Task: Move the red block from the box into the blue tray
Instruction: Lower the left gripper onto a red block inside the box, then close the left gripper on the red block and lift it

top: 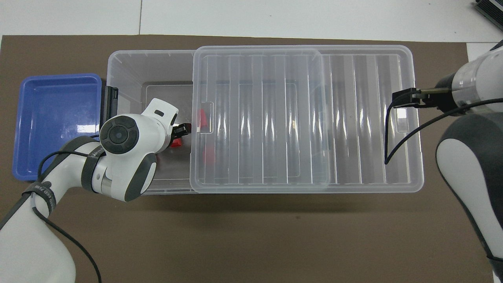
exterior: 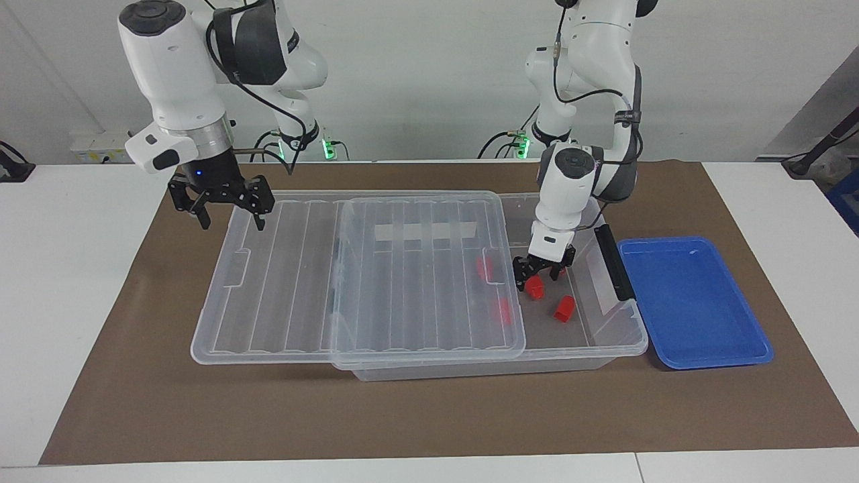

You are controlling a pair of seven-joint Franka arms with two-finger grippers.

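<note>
- Firstly, at the robots' end: right gripper, fingers spread wide and holding nothing, raised in the air over the end of the lid toward the right arm's end of the table.
- Left gripper, reaching steeply down into the uncovered part of the box, fingers apart on either side of the red block; actual contact with the block impossible to tell.
- Clear box lying lengthwise on a brown mat over the white table; ribbed see-through lid slid toward the right arm's end, overhanging there and leaving the left arm's end uncovered.
- Whitish tape strip seen through the lid, on the side nearer to the robots.
- Black latch on the box's end wall at the left arm's end, just beside the blue tray.
- Covered block showing red through the lid, a little nearer to the robots than the red block.
- Red block on the box floor in the uncovered part, close to the lid's edge, right at the left gripper's tips.
- Farther from the robots, a loose block lying tilted on the uncovered floor, apart from the gripper, and a second covered block under the lid's edge.
- Blue tray flat on the mat, outside the box and just beside it at the left arm's end; red block not in it.
</note>
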